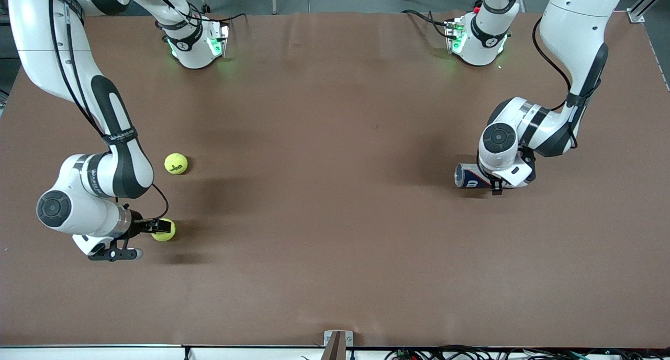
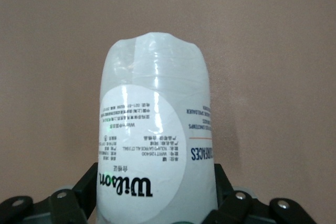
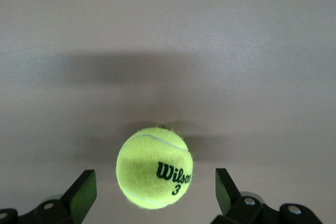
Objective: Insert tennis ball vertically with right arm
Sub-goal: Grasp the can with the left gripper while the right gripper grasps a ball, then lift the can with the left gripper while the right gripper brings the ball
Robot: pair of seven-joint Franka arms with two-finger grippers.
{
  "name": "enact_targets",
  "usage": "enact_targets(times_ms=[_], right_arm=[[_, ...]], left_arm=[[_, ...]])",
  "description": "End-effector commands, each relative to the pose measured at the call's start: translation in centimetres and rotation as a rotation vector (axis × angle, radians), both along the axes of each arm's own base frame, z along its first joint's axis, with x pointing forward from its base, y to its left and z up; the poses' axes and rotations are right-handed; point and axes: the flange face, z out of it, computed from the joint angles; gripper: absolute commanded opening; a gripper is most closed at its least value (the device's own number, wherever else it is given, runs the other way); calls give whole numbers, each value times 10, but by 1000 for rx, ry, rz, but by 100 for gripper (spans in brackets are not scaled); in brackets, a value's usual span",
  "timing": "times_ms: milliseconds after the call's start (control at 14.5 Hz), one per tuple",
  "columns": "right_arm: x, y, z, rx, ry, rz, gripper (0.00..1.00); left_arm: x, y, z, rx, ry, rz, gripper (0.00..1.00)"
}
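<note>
The right gripper (image 3: 152, 195) hovers above the table (image 1: 335, 218), toward the right arm's end, its fingers (image 3: 81, 192) spread wide on either side of a ball (image 3: 155, 167) and not touching it. To grip well, it should centre the ball between the pads and close gently, as the fuzzy felt sphere can roll on the smooth brown surface. A second ball (image 1: 176, 164) lies farther from the front camera. At the left arm's end, the left gripper (image 2: 157, 203) straddles a can (image 2: 156, 129) lying on its side; whether it grips yet I cannot tell. The can is a glossy plastic cylinder with a printed label.
</note>
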Motion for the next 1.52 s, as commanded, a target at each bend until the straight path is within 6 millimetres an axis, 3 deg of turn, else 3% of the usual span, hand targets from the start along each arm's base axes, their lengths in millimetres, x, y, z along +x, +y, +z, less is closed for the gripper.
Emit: enact_targets(times_ms=[0,207,483,760,898,1450], right_arm=[[2,1,-6,0,2,-2,100],[-1,3,-13,1,17,0,100],[-3,3,-23,0,31,2,100],[-4,3,-29,2,37,0,97],[-3,3,-28,2,34,0,96],[-3,3,-30,2,34,1,52]], left_arm=[[-1,-2,-6,5,-10,-6,83],[0,-3,-5,5,-12,-4,76],[1,-5,-1,4,-17,-6,76],[14,-21,23,-21,-62,-8,76],[18,-39,37,-58,-78,0,76],[41,-153,92,-309,-80,-16,76]])
